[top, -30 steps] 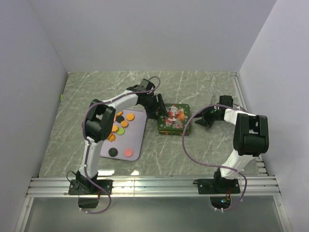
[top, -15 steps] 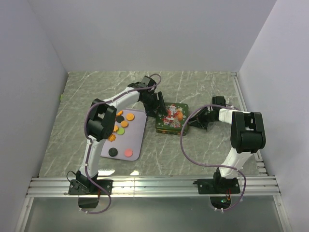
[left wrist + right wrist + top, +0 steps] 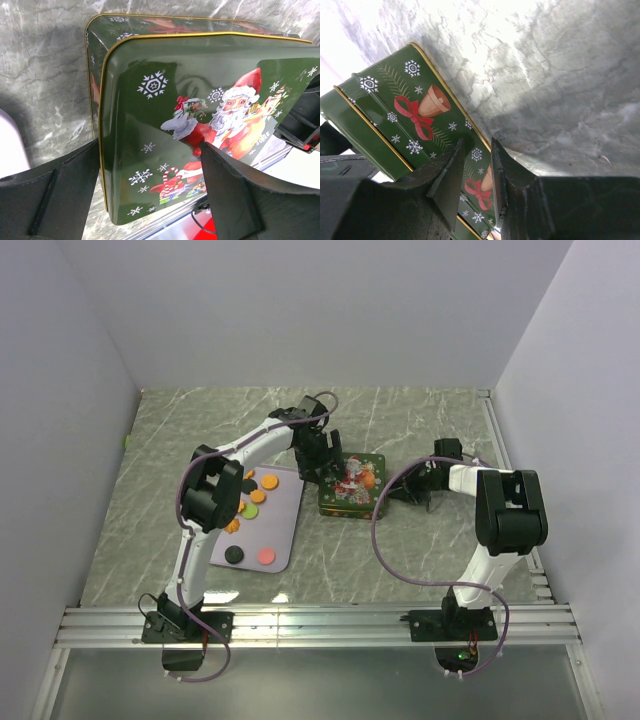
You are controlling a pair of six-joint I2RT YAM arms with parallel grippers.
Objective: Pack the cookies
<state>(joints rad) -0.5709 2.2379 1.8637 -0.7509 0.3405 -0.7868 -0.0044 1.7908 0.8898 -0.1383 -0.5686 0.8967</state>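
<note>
— Which step is in hand?

— The lid, I think. The small flat round cookies (image 3: 257,496) that show all lie on the pale lilac rectangular tray (image 3: 285,540), on the left part of the grey-green marbled surface (image 3: 420,430). The green rectangular metal tin (image 3: 352,487) just beside the tray is covered. Its lid with the painted Santa (image 3: 200,90) sits a little askew on the base.

— And the hands?

— The left hand (image 3: 150,170) is wide open over the lid and holds nothing. The right hand (image 3: 477,150) is almost closed, with only a thin gap, at the side of the tin. If it pinches something, I cannot tell.

— What does the next move need?

— In my opinion, a firm grip on the lid edges and a straight lift. The base must be kept steady, so the tin does not slide.

— The counts?

— One tin, one lid, one tray. Cookies that I see: five orange, two black, one green, one pink. The left arm may hide more.
</note>
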